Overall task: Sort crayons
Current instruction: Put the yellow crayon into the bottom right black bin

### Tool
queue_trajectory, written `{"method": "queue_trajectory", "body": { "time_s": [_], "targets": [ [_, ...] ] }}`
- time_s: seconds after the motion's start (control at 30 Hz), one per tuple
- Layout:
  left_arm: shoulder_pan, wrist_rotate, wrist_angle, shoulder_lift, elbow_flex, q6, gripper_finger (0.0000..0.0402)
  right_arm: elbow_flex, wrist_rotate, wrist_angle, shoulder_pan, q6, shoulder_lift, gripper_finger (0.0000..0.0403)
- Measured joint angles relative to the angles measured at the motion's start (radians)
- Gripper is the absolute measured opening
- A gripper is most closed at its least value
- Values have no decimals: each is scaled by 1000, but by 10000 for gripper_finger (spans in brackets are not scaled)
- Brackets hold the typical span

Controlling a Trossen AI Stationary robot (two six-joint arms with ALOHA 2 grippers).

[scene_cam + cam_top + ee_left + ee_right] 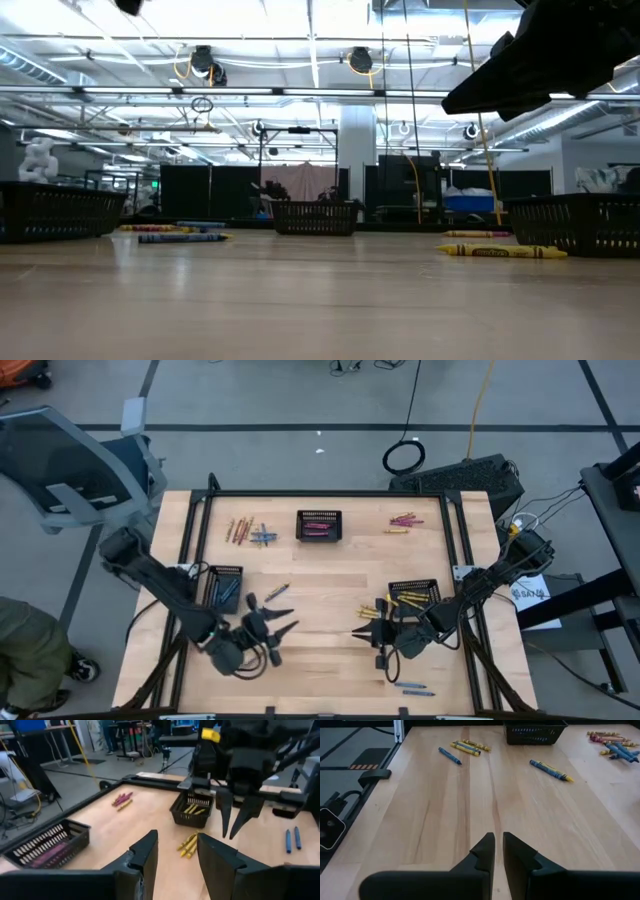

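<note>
Both grippers hover over the near half of the table (320,660), facing each other across a bare strip of wood: the left gripper (283,622) stands released with its fingers spread and nothing between them, and the right gripper (362,634) is clenched shut on nothing, its two fingers nearly touching in the right wrist view. Open board lies between and ahead of them toward the middle, while the near edge by the right arm carries two blue crayons (410,687). A black frame runs along the table's sides and far edge. Three black mesh baskets sit on the wood: the far basket (318,526) at the middle of the far side holds pink crayons (316,530), the left basket (224,586) beside the left arm holds blue ones, and the right basket (413,594) beside the right arm holds yellow ones. Loose crayons remain outside them: a mixed heap (250,533) left of the far basket, a pink and yellow cluster (402,521) near the far right corner, one blue and yellow crayon (277,592) just right of the left basket, and yellow crayons (372,610) lying just left of the right basket.
</note>
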Motion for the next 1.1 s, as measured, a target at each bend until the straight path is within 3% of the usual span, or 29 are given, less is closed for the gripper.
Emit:
{"method": "queue_trajectory", "body": {
  "time_s": [0.2, 0.33, 0.73, 0.87, 1.1],
  "targets": [
    [50, 99, 194, 153, -1, 3, 136, 0, 3, -34, 2, 1, 0, 22],
    [78, 109, 277, 209, -1, 3, 136, 0, 4, -109, 10, 48, -33, 22],
    [96, 115, 290, 188, -1, 31, 136, 0, 24, -729, 67, 428, -338, 18],
    [85, 114, 291, 176, -1, 58, 136, 3, -79, -784, 107, 492, -390, 3],
    [55, 75, 277, 177, -1, 95, 136, 43, -289, -736, 161, 541, -352, 1]
  ]
}}
